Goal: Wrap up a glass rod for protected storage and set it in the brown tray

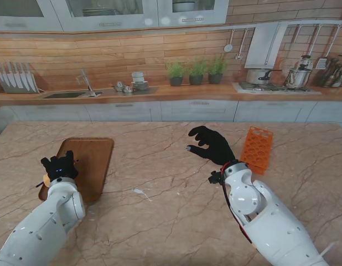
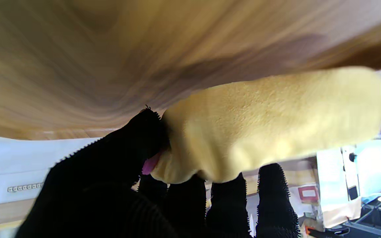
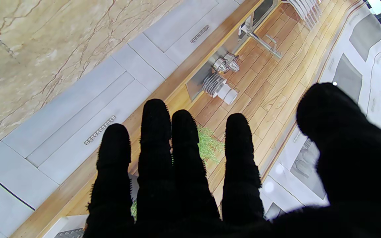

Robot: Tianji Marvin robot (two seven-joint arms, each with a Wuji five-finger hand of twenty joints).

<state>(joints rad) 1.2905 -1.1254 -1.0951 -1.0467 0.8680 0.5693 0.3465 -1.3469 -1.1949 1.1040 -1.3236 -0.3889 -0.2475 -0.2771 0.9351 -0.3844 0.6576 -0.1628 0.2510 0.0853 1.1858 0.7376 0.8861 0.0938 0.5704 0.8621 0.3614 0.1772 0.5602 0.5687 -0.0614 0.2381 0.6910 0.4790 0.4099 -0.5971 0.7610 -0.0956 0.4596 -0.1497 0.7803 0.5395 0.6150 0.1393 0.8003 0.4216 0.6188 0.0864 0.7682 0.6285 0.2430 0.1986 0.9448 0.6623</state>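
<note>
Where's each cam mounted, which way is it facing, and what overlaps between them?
Stand: above the shoulders, looking down at the table; shows both arms, left hand over the brown tray, right hand near an orange rack.
Left wrist: along the fingers, which are releasing a yellow roll close against the tray.
Right wrist: along spread, empty fingers toward the kitchen backdrop.
Shared: stand and left wrist both see the tray.

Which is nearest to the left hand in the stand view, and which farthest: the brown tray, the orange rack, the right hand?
1. Brown tray: directly under the left hand, on the left.
2. Right hand: across the table, right of centre.
3. Orange rack: farthest, just beyond the right hand.
</note>
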